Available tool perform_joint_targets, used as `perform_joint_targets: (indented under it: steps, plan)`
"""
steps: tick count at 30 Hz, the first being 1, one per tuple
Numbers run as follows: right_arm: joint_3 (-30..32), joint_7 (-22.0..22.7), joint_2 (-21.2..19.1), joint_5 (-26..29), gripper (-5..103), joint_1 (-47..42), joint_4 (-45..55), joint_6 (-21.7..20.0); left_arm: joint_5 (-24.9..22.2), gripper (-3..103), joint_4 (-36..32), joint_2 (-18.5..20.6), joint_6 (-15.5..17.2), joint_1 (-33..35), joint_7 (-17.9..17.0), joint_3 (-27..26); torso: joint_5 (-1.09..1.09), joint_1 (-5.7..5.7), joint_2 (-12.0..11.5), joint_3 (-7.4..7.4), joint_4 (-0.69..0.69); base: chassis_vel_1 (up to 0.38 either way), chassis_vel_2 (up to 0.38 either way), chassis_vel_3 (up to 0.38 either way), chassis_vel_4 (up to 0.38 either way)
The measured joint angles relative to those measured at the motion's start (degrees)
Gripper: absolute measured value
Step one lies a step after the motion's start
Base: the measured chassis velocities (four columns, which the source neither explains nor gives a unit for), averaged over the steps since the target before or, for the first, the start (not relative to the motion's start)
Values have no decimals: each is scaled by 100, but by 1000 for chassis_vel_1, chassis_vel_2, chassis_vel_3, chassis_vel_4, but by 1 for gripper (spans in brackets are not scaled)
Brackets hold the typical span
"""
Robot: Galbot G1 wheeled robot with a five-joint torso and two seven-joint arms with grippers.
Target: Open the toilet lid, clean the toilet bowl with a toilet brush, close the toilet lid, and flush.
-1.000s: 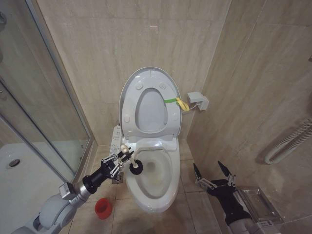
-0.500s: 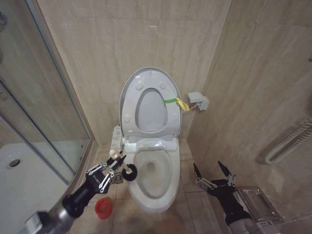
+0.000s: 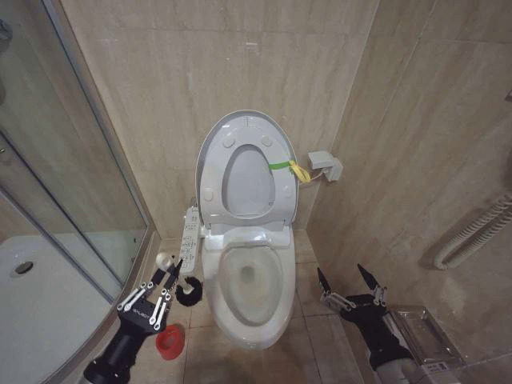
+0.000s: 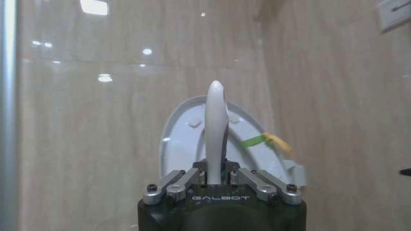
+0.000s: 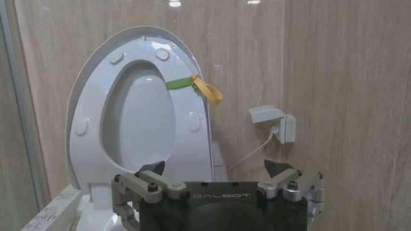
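toilet brush [image 3: 178, 278] sits clamped in our left end effector [image 3: 164, 282], and it has left the bowl: a second ago its black bristle head hung over the near-left rim of the toilet bowl [image 3: 253, 282], half a second ago it was at the rim's outer edge, and now it hangs over the floor just left of the bowl, above and beside the red cup holder [image 3: 169, 341]. our left arm has drawn back and risen a little, toward the lower left of the head view. nothing else has shifted; the toilet lid [image 3: 246, 164] and the right arm stand as before.

we see the brush as a thin white stick with a rounded knob end up near the button panel [image 3: 189, 233] and a small black bristle head pointing toward the bowl's side. in the left wrist view the white handle [image 4: 215, 134] rises straight up from between the closed fingers, which pinch its base.

the toilet lid stands upright against the tiled wall, its underside with round bumpers facing us, a yellow-green strap [image 3: 290, 166] tied at its right side. the seat ring is raised with it. the bowl is white and open, with a faint yellowish tint low inside.

our right end effector [image 3: 349, 282] hovers low to the right of the bowl, well apart from it, fingers spread wide and holding nothing.
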Motion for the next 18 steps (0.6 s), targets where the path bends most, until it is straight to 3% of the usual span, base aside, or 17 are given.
perform_joint_targets:
  steps: [6, 18]
  plan:
    - [0, 0, 1, 0, 100, 0, 0, 0, 414, 16, 54, -364, -133, 357, -412, 110, -1, 1, 0, 0, 0, 0, 0, 0, 0]
    - [0, 0, 0, 0, 100, 0, 0, 0, 877, 16, 398, -498, -250, 702, -1025, 241, -1, 1, 0, 0, 0, 0, 0, 0, 0]
